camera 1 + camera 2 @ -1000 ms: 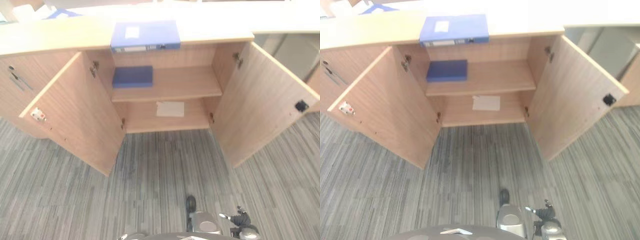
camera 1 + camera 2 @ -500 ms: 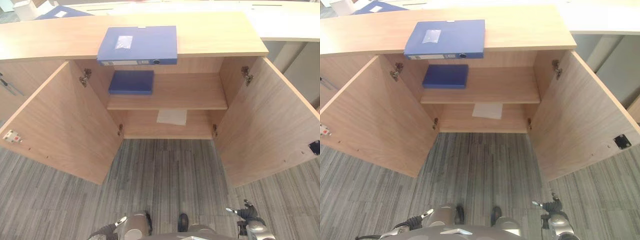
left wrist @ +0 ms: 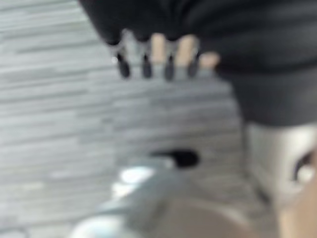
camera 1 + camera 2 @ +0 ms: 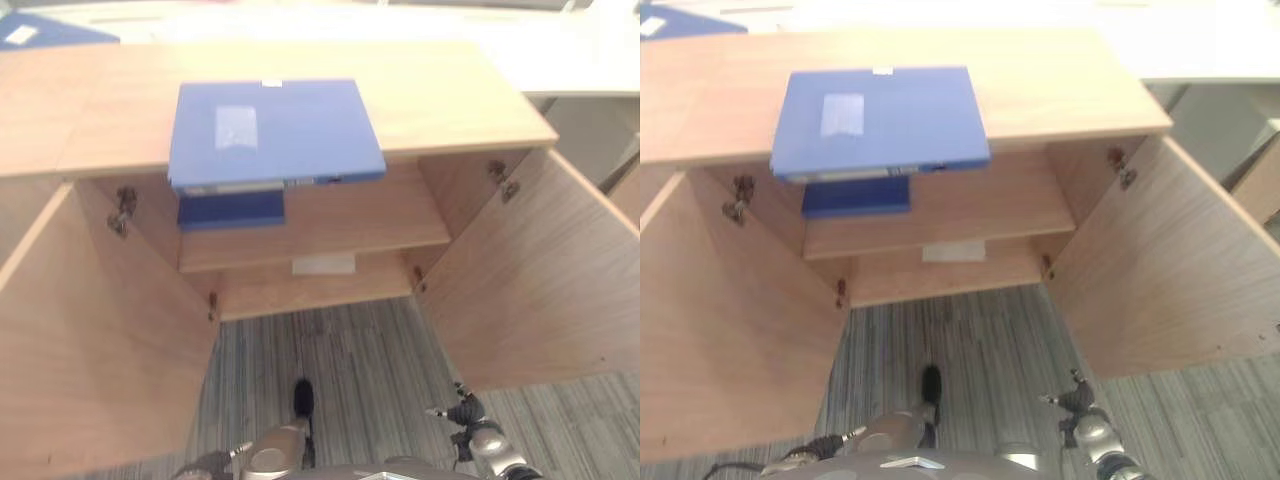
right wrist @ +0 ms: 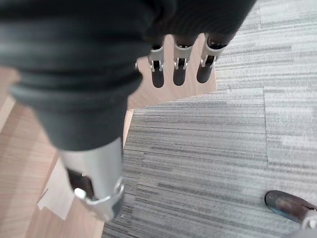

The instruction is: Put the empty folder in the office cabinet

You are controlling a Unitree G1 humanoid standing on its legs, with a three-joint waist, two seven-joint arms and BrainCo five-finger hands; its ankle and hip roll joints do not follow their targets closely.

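Observation:
A large blue folder (image 4: 272,132) lies flat on the wooden cabinet top (image 4: 450,90), its spine jutting past the front edge above the open compartment. A smaller dark blue folder (image 4: 230,209) rests at the left of the upper shelf (image 4: 360,225). Both of my hands hang low over the carpet, well short of the cabinet. The left hand (image 3: 168,59) has straight fingers and holds nothing. The right hand (image 5: 181,64) is open too, with its thumb (image 5: 99,193) apart, and it also shows at the bottom right (image 4: 467,414).
Both cabinet doors stand wide open, the left door (image 4: 90,340) and the right door (image 4: 540,280), flanking a strip of grey carpet (image 4: 350,360). A white sheet (image 4: 323,265) lies on the lower shelf. Another blue folder (image 4: 680,18) lies on a far desk.
The whole picture has shifted: the camera has come closer to the cabinet, which now looms larger. The folders have not moved, and both hands stay low and empty.

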